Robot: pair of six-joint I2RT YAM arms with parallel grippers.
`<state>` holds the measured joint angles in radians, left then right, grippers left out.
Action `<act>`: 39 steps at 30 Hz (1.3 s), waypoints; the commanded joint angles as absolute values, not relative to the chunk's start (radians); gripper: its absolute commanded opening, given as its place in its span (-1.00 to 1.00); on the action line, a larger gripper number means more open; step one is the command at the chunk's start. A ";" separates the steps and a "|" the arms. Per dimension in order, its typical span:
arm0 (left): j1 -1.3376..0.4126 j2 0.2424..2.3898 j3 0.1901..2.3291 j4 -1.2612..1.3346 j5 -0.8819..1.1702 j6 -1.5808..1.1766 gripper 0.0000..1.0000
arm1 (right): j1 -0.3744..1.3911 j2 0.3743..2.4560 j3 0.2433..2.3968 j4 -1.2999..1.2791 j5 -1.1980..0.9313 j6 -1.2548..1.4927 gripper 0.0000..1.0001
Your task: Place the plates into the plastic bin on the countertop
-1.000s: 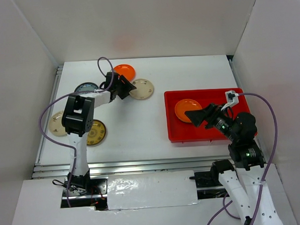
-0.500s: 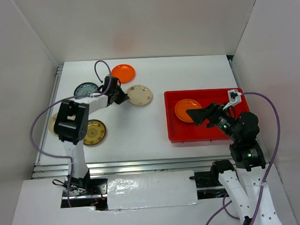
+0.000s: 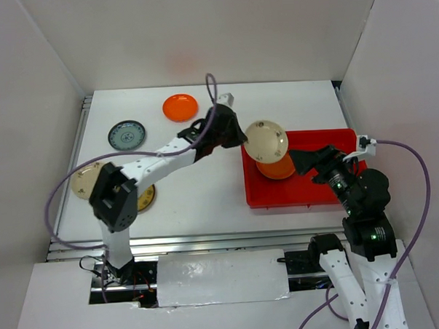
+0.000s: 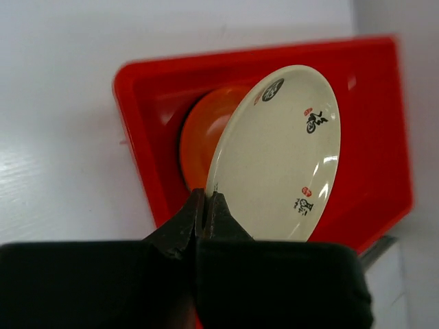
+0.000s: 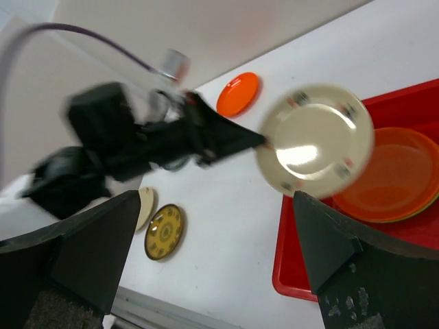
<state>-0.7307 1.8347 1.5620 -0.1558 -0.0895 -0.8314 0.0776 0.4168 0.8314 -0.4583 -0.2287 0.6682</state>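
- OK, cream plate point(image 3: 266, 140) is in the air, tilted, over the left end of the red bin point(image 3: 308, 197). Small red/black marks show on its face in the left wrist cam.
- Left gripper point(image 4: 206, 200) has it by the rim, jaws clamped tight on the near edge.
- Directly under it in the bin we see an orange plate point(image 3: 282, 170), lying flat by the left wall. Right wrist cam shows a thin green edge beneath it, can't tell what that is.
- Right gripper point(image 3: 310, 160) hangs over the bin's right half, fingers spread wide, released, not touching any plate.
- Other plates sit on the countertop point(image 3: 206, 187), well apart from the bin: second orange plate point(image 3: 180, 106) at the far side, grey-blue patterned plate point(image 3: 126, 135) to its left and nearer us.
- By the left edge: beige plate point(image 3: 82, 178) and brown-gold plate point(image 3: 144, 200), both partly hidden by the left arm.
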 commanded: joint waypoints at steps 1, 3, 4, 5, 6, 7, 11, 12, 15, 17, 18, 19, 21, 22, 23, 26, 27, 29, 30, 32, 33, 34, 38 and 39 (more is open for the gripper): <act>-0.745 1.988 1.634 -0.213 -0.009 -0.795 -1.00 | 0.068 0.408 0.890 -0.483 -0.175 0.672 1.00; -0.742 2.066 1.713 -0.230 0.032 -0.792 -1.00 | 0.067 0.410 0.890 -0.489 -0.186 0.663 1.00; -0.738 2.091 1.744 -0.245 0.053 -0.787 -1.00 | 0.066 0.405 0.888 -0.491 -0.193 0.663 1.00; -0.729 2.111 1.768 -0.262 0.070 -0.790 -1.00 | 0.066 0.400 0.885 -0.494 -0.195 0.658 1.00; -0.726 2.143 1.805 -0.258 0.087 -0.792 -1.00 | 0.066 0.397 0.884 -0.494 -0.196 0.658 1.00; -0.726 2.160 1.825 -0.271 0.103 -0.793 -1.00 | 0.066 0.390 0.884 -0.497 -0.199 0.655 1.00; -0.726 2.207 1.908 -0.301 0.109 -0.790 -0.88 | 0.061 0.393 0.896 -0.508 -0.212 0.638 1.00; -0.724 2.207 1.908 -0.301 0.110 -0.795 -0.79 | 0.061 0.393 0.896 -0.506 -0.212 0.638 1.00; -0.724 2.191 1.908 -0.287 0.118 -0.796 0.07 | 0.063 0.393 0.887 -0.494 -0.224 0.638 1.00; -0.729 2.165 1.904 -0.281 0.114 -0.798 0.34 | 0.063 0.399 0.877 -0.486 -0.239 0.641 1.00; -0.733 2.154 1.902 -0.287 0.106 -0.790 0.97 | 0.060 0.400 0.877 -0.483 -0.244 0.641 1.00; -0.735 2.143 1.902 -0.290 0.098 -0.785 0.99 | 0.061 0.402 0.877 -0.483 -0.247 0.638 1.00; -0.735 2.088 1.875 -0.298 0.091 -0.770 0.99 | 0.061 0.407 0.874 -0.480 -0.253 0.637 1.00; -0.735 2.059 1.861 -0.310 0.042 -0.766 0.99 | 0.061 0.410 0.870 -0.473 -0.258 0.634 1.00; -0.735 1.980 1.809 -0.327 0.006 -0.762 0.99 | 0.061 0.413 0.858 -0.463 -0.270 0.630 1.00; -0.710 1.756 1.616 -0.388 -0.234 -0.848 0.99 | 0.061 0.464 0.793 -0.375 -0.465 0.638 1.00; -0.675 1.700 1.559 -0.402 -0.289 -0.874 0.98 | 0.064 0.489 0.769 -0.306 -0.515 0.669 1.00; -0.625 1.534 1.416 -0.495 -0.397 -0.923 0.99 | 0.084 0.549 0.694 -0.217 -0.574 0.710 1.00; -0.568 1.481 1.369 -0.526 -0.423 -0.954 0.99 | 0.136 0.561 0.665 -0.110 -0.555 0.760 1.00; -0.493 1.340 1.260 -0.633 -0.463 -0.972 0.98 | 0.237 0.644 0.601 0.033 -0.506 0.801 1.00; -0.403 1.263 1.206 -0.681 -0.459 -0.942 0.99 | 0.374 0.763 0.635 0.093 -0.435 0.801 1.00; -0.350 1.235 1.187 -0.711 -0.445 -0.925 0.99 | 0.452 0.840 0.672 0.091 -0.379 0.781 1.00; -0.060 1.106 1.126 -0.799 -0.364 -0.790 0.99 | 0.678 1.179 0.799 0.239 -0.258 0.804 1.00; -0.019 1.065 1.111 -0.810 -0.365 -0.769 0.99 | 0.718 1.298 0.830 0.276 -0.246 0.822 1.00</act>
<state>-0.1169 1.1233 1.1519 -0.6819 -0.3748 -0.8589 0.6456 1.1210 0.7326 0.0319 -0.3378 0.7765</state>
